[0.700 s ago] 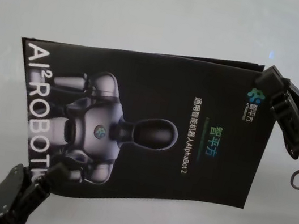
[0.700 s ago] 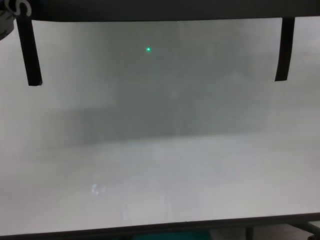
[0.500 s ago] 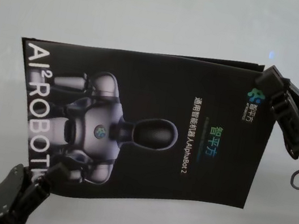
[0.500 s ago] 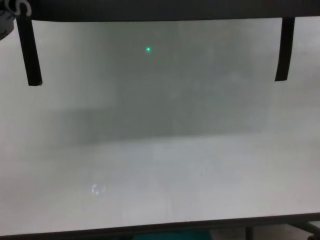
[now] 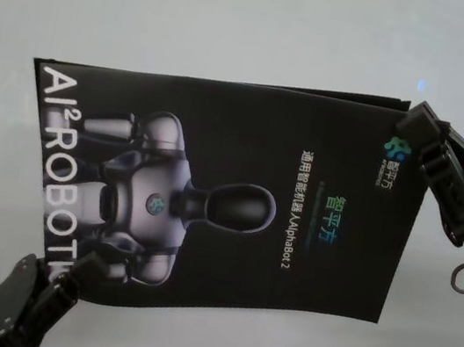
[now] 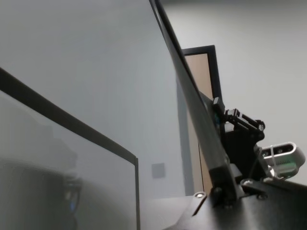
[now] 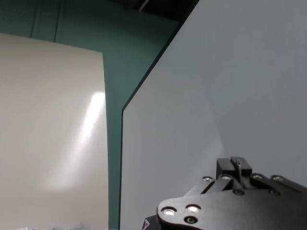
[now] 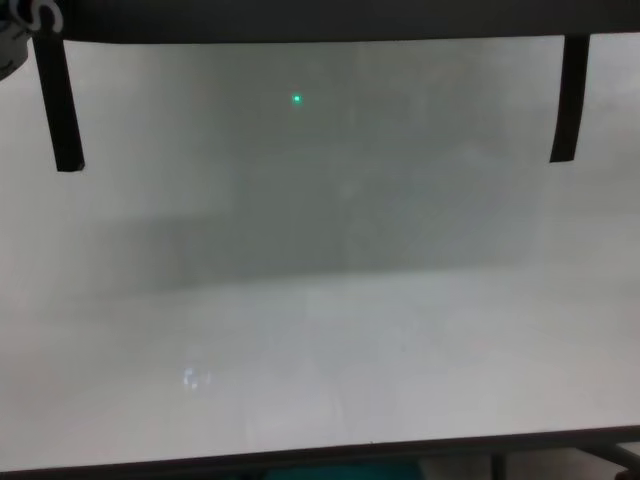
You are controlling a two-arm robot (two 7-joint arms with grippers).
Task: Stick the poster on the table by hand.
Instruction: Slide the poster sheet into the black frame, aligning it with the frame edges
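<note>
Black glossy poster (image 5: 228,199) held above white desk (image 5: 239,23), left gripper (image 5: 78,268) pinching poster's near-left corner, right gripper (image 5: 413,128) pinching its far-right corner, two tape strips (image 8: 57,105) hanging from poster's edge

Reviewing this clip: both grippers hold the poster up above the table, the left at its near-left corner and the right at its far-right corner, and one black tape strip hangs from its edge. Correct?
Not quite. The chest view shows two tape strips hanging from the poster, one at each end, above the table. The rest holds: in the head view the left gripper clamps the near-left corner and the right gripper the far-right corner.
</note>
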